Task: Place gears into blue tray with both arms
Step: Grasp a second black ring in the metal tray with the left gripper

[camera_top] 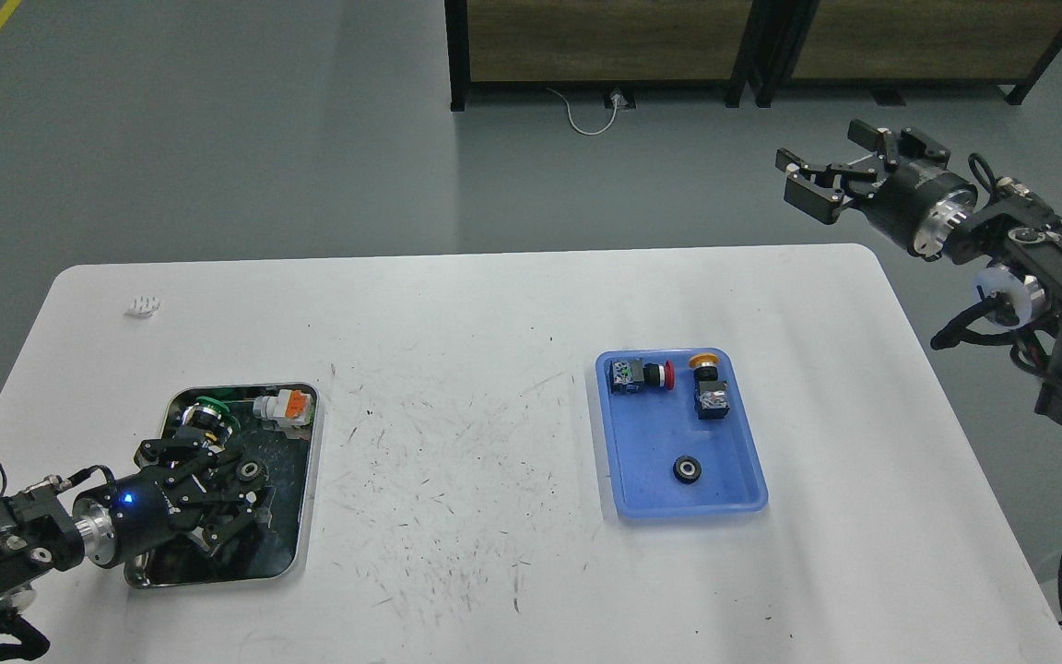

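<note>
Our left gripper (218, 503) sits spread over a gear (249, 471) in the steel tray (305, 516). Our right gripper (812, 180) hangs wide, empty. One gear (687, 468) lies in the blue tray (743, 489).

We see a steel tray (306, 480) on the white table (457, 387) holding a green-capped switch (208, 412) and an orange-and-white part (284, 408), and a small white object (142, 305) near the table's far left corner.

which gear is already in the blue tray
The gear lying flat in the near part of the blue tray. The other gear sits in the steel tray, under the left gripper.
</note>
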`<state>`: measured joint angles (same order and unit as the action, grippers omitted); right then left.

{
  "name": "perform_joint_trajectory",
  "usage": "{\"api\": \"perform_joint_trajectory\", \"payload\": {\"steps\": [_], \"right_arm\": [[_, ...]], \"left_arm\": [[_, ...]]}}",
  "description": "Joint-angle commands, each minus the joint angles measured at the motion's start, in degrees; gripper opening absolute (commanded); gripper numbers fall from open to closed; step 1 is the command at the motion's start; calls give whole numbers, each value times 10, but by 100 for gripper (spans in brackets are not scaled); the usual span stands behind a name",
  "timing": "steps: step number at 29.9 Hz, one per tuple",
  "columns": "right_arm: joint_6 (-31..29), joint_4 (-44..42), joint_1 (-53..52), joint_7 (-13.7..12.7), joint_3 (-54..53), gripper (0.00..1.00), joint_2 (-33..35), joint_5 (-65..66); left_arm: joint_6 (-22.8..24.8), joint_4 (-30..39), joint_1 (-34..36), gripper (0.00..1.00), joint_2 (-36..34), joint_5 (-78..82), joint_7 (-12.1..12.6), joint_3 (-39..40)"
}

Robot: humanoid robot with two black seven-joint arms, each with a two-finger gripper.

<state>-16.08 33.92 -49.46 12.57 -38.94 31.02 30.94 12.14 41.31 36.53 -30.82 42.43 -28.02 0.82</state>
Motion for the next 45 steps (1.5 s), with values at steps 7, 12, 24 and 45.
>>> {"api": "perform_joint_trajectory", "payload": {"steps": [7, 12, 24, 45], "right_arm": [[0, 0, 0, 0, 0, 100, 0, 0], [0, 0, 0, 0, 0, 100, 0, 0], [0, -1, 2, 0, 1, 100, -1, 1], [0, -33, 3, 1, 14, 100, -22, 2]], "left_arm": [[11, 0, 1, 33, -1, 1, 0, -7], [25, -4, 5, 27, -1, 1, 0, -6], [40, -1, 35, 26, -3, -1, 0, -6], [105, 61, 134, 26, -37, 2, 4, -6]]}}
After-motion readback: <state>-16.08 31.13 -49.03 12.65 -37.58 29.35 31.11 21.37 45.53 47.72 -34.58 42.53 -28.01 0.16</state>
